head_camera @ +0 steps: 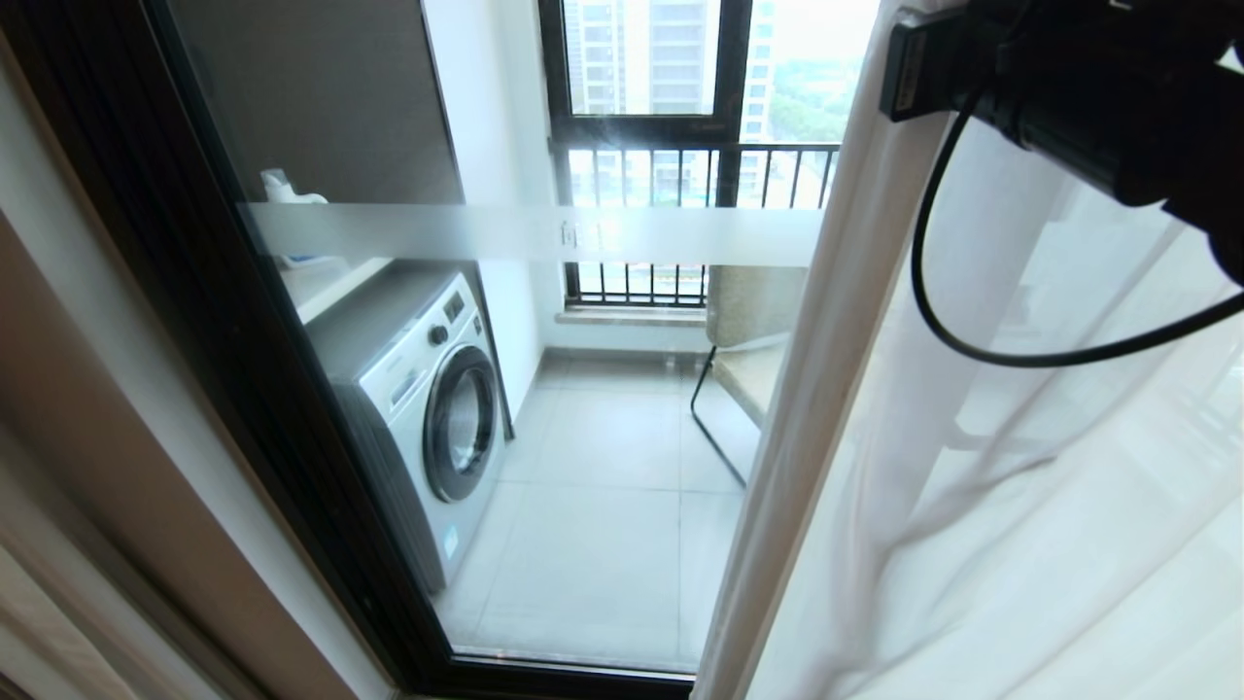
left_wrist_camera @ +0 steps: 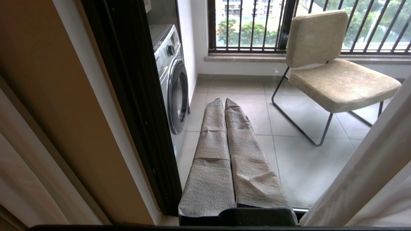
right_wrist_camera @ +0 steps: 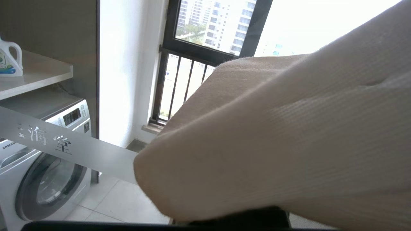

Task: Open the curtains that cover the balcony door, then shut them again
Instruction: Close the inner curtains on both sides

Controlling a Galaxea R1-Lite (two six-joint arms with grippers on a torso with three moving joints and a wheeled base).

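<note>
**Curtain bunched at right of glass door**

Tiled balcony floor [head_camera: 603,506] beyond the balcony door [head_camera: 321,506], black-framed, frosted band running level across the glass. Sheer white curtains [head_camera: 972,486] hanging at right, long axis vertical, leading edge slanting down across the pane. Washing machine [head_camera: 428,408] at left, chair [left_wrist_camera: 334,73] by the railing. Right gripper [right_wrist_camera: 205,179] fingers closed on a fold of beige curtain fabric. Left gripper [left_wrist_camera: 224,102] low, fingers pressed together, holding nothing

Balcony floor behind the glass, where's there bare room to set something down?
The bare floor tiles between the washing machine and the chair, back to the barred window. It is crowded on the right, where the sheer curtain hangs.
</note>
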